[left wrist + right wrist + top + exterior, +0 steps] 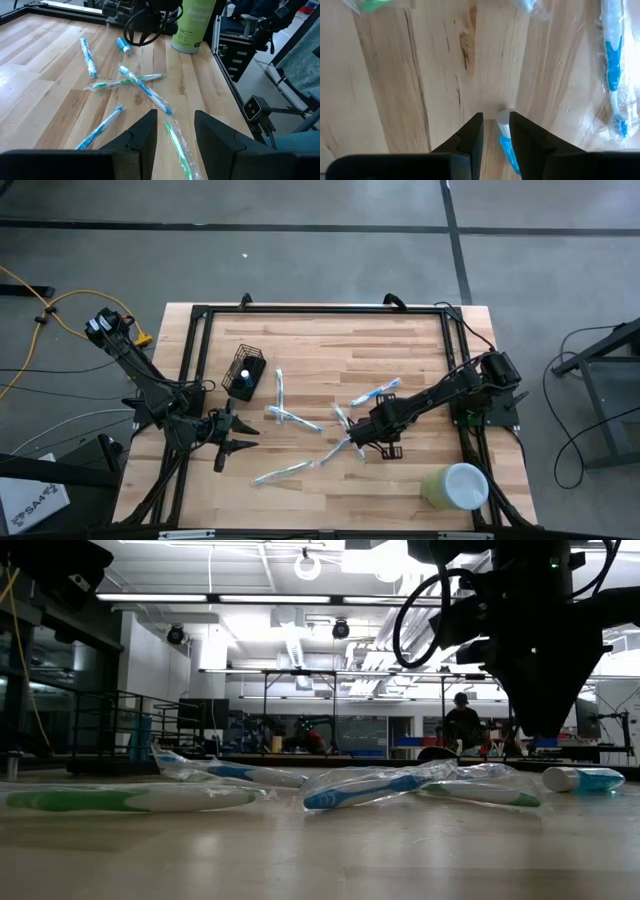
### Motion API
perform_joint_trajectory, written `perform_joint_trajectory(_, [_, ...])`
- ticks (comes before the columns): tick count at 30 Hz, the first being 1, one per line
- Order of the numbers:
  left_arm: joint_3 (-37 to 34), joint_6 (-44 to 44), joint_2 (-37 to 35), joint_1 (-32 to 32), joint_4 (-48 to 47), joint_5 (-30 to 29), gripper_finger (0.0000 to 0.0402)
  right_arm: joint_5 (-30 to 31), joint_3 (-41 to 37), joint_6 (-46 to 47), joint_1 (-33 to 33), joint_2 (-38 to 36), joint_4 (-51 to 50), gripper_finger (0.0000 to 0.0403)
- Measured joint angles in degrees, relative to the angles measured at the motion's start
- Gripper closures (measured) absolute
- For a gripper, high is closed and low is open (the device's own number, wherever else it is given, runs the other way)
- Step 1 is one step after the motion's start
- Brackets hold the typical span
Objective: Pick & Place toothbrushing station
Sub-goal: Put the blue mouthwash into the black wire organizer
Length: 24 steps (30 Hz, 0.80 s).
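The black wire-mesh holder (245, 373) stands on the table's left half, apart from both grippers. Several wrapped toothbrushes lie scattered on the wood (298, 420) (283, 472) (375, 394). My right gripper (352, 442) (496, 122) points down close over the table's middle. Its fingers are open by a narrow gap, on either side of the end (504, 120) of a small blue-and-white tube. My left gripper (245, 436) (175, 125) is open and empty near the table's left side, nearer than the holder. My right gripper comes from above, its fingers across the tube's end (504, 120). That end lies close beside one finger (520, 132), with bare wood showing between it and the other. I cannot tell whether either finger touches it.
A pale green cup with a white inside (455, 485) (192, 25) stands at the near right corner. The small blue-and-white tube (123, 45) (585, 778) lies among the brushes. A black frame (320, 310) rims the table. A person shows far off in the room (462, 720).
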Motion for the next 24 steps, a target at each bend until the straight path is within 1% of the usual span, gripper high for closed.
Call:
perform_joint_trajectory(6, [0.0, 0.0, 0.0, 0.0, 0.0, 0.0, 0.0275, -0.7, -2.1, -0.5, 0.0, 0.0, 1.2, 0.0316])
perform_joint_trajectory(20, [0.0, 0.0, 0.0, 0.0, 0.0, 0.0, 0.0275, 0.0, -2.1, -2.6, 0.0, 0.0, 1.6, 0.0316])
perform_joint_trajectory(24, [0.0, 0.0, 0.0, 0.0, 0.0, 0.0, 0.0275, -0.4, -3.2, -4.0, 0.0, 0.0, 2.5, 0.0316])
